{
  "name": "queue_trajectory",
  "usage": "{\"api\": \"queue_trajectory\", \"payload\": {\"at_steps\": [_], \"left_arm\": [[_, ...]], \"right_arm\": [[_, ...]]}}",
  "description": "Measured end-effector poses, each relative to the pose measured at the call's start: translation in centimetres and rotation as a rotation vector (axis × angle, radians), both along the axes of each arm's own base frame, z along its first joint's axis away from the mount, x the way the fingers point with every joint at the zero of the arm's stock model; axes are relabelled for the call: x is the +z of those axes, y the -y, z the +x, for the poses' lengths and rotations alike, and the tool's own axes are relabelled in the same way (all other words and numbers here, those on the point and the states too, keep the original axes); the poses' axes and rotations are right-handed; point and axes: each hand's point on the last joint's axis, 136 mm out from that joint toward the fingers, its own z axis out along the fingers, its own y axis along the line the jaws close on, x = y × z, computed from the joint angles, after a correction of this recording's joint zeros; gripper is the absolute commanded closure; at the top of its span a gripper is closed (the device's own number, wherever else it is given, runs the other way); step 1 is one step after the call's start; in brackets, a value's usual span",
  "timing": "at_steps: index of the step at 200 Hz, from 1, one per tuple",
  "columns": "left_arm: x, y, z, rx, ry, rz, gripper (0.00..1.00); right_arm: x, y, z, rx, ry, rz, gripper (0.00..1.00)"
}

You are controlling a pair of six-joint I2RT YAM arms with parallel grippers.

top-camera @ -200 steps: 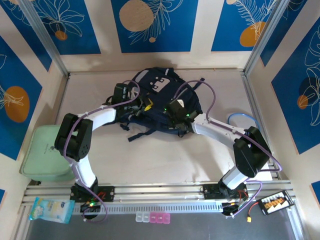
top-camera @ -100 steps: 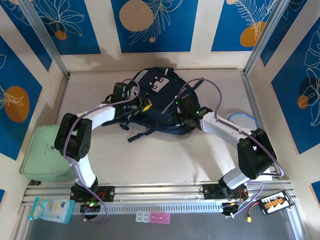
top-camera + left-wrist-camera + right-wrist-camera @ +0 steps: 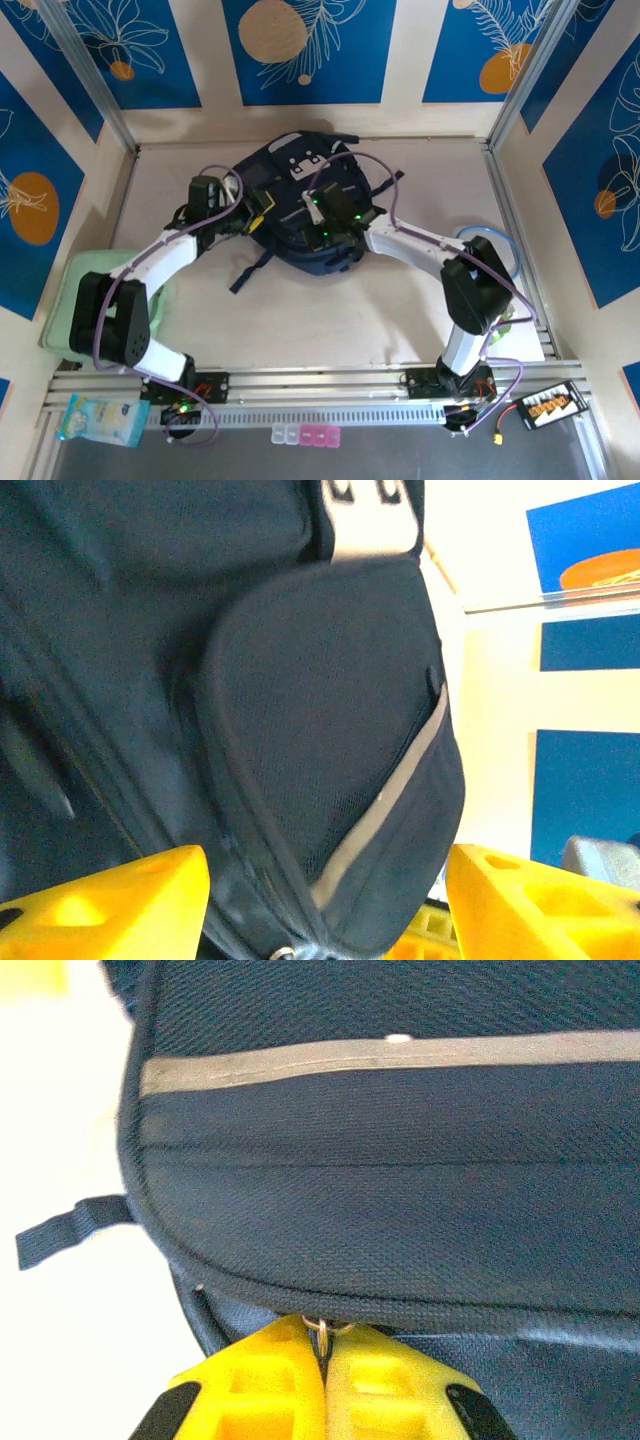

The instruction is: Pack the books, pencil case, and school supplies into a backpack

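Observation:
The navy backpack [image 3: 300, 180] lies at the middle back of the table, its pale grey stripe [image 3: 380, 1055] close in the right wrist view. My right gripper [image 3: 323, 1360] is shut on the metal ring of a zipper pull [image 3: 320, 1332] at the bag's near edge; from above it [image 3: 322, 232] sits on the bag's front. My left gripper [image 3: 325, 910] is open, its yellow fingers [image 3: 110, 900] standing either side of the bag's side pocket [image 3: 330, 730] without pinching it; from above it [image 3: 258, 210] is at the bag's left side. The books and pencil case are out of view.
A pale-green flat box [image 3: 75, 290] sits at the left edge, partly under my left arm. A blue-rimmed ring [image 3: 490, 240] lies behind my right arm. A loose dark strap [image 3: 250, 270] trails from the bag toward the front. A packet [image 3: 100, 420] rests on the front rail.
The left gripper has opened and drawn back to the left. The right gripper has travelled left along the bag, still shut on the zipper pull. The backpack has shifted left and turned.

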Motion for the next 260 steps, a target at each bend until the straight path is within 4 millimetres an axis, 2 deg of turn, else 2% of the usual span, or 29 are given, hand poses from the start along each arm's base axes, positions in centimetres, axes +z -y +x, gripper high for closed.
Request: {"api": "queue_trajectory", "payload": {"at_steps": [18,39,86,126,151,169,185,202,219,260], "left_arm": [[-1.7,-0.6,-1.4,0.052,-0.055,-0.031,0.41],[-3.2,-1.2,-2.2,0.097,-0.105,-0.042,0.48],[-3.7,-1.3,-1.9,0.126,-0.125,-0.055,0.68],[-4.5,-1.3,-1.8,0.123,-0.138,-0.042,0.67],[-4.5,-1.6,-1.8,0.119,-0.131,-0.010,0.56],[-4.2,-1.8,-1.6,0.122,-0.112,0.015,0.54],[-3.5,-1.9,-1.4,0.120,-0.090,0.026,0.57],[-2.8,-1.8,-1.0,0.118,-0.070,0.023,0.66],[-2.5,-1.7,-0.7,0.113,-0.063,0.020,0.68],[-4.0,-1.5,-0.3,0.110,-0.104,0.030,0.66]], "right_arm": [[0.0,-2.4,-0.3,0.044,0.001,0.022,1.00],[-0.1,-4.2,-0.7,0.075,-0.008,0.040,1.00],[-0.1,-5.2,-1.2,0.089,-0.019,0.053,1.00],[-0.9,-5.4,-1.5,0.088,-0.035,0.042,1.00],[-1.0,-5.4,-1.5,0.083,-0.034,0.036,1.00],[-1.0,-5.4,-1.5,0.083,-0.033,0.035,1.00],[-1.0,-5.4,-1.5,0.083,-0.033,0.035,1.00],[-1.0,-5.4,-1.5,0.081,-0.032,0.034,1.00],[-1.0,-5.4,-1.5,0.075,-0.034,0.036,1.00],[-1.0,-5.4,-1.4,0.067,-0.036,0.037,1.00]]}}
